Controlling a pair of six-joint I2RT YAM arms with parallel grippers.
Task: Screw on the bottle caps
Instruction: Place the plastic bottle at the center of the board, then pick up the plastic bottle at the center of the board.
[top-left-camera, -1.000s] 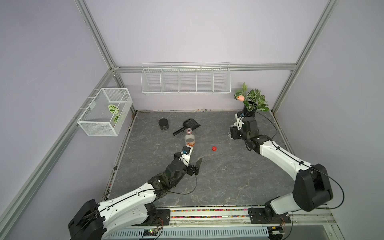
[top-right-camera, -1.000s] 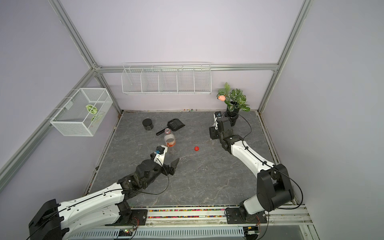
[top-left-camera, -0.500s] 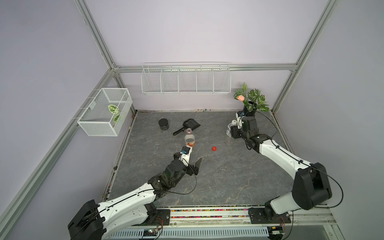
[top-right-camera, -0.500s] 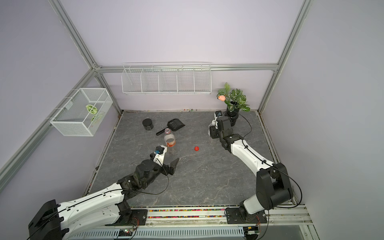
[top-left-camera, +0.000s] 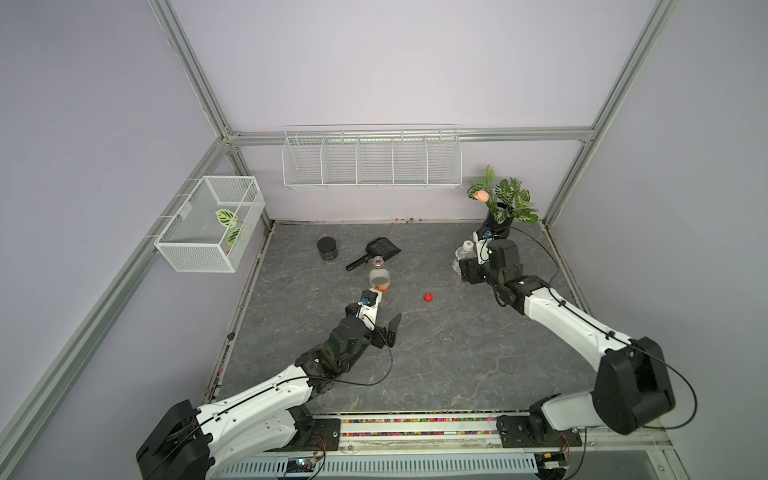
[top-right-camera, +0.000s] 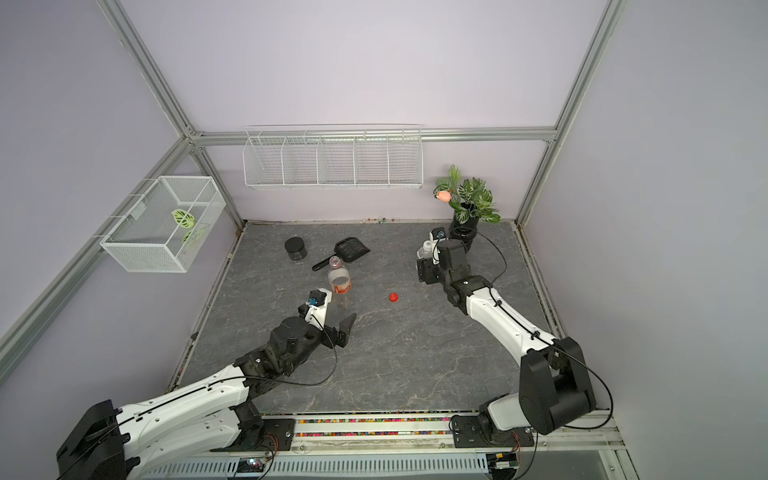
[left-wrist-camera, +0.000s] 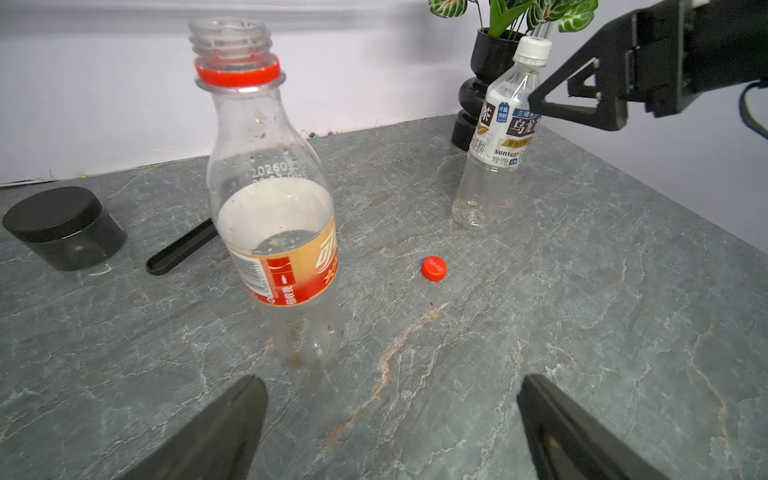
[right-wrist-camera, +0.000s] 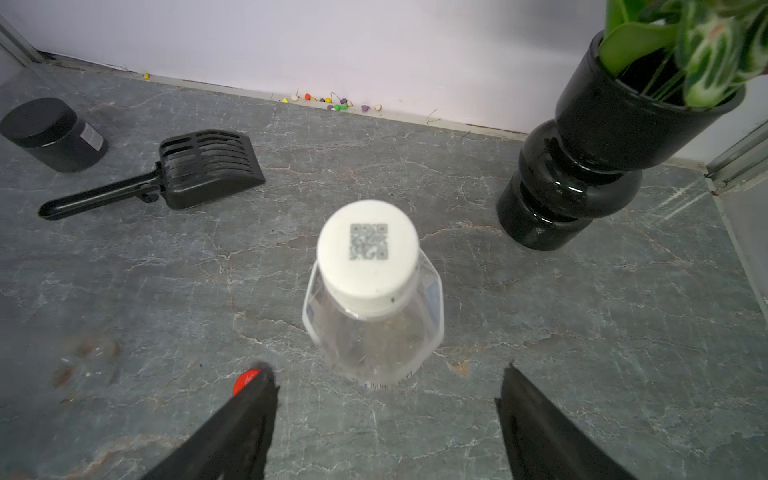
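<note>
The taller bottle (top-left-camera: 379, 278) (top-right-camera: 340, 279) (left-wrist-camera: 270, 208) with an orange-red label stands upright with its neck open. My left gripper (top-left-camera: 384, 309) (top-right-camera: 334, 311) (left-wrist-camera: 392, 386) is open just in front of it and holds nothing. The red cap (top-left-camera: 428, 296) (top-right-camera: 393, 296) (left-wrist-camera: 433, 268) (right-wrist-camera: 244, 380) lies on the table between the arms. The shorter white-label bottle (top-left-camera: 460, 259) (left-wrist-camera: 498, 137) (right-wrist-camera: 374, 328) stands near the vase with the white cap (left-wrist-camera: 533, 50) (right-wrist-camera: 368, 253) on its neck. Just in front and to the right of that cap, my right gripper (top-left-camera: 471, 258) (top-right-camera: 428, 257) (right-wrist-camera: 386, 374) is open and not touching it.
A black jar (top-left-camera: 327, 248) and a black scoop (top-left-camera: 376, 251) lie at the back behind the taller bottle. A black vase with plants (top-left-camera: 500, 216) stands in the back right corner. Wire baskets (top-left-camera: 372, 160) (top-left-camera: 212, 222) hang on the walls. Small beads (right-wrist-camera: 332, 102) line the back wall.
My right gripper's jaws have spread apart and it has drawn back a little, leaving the white-capped bottle standing free. The left arm has not moved.
</note>
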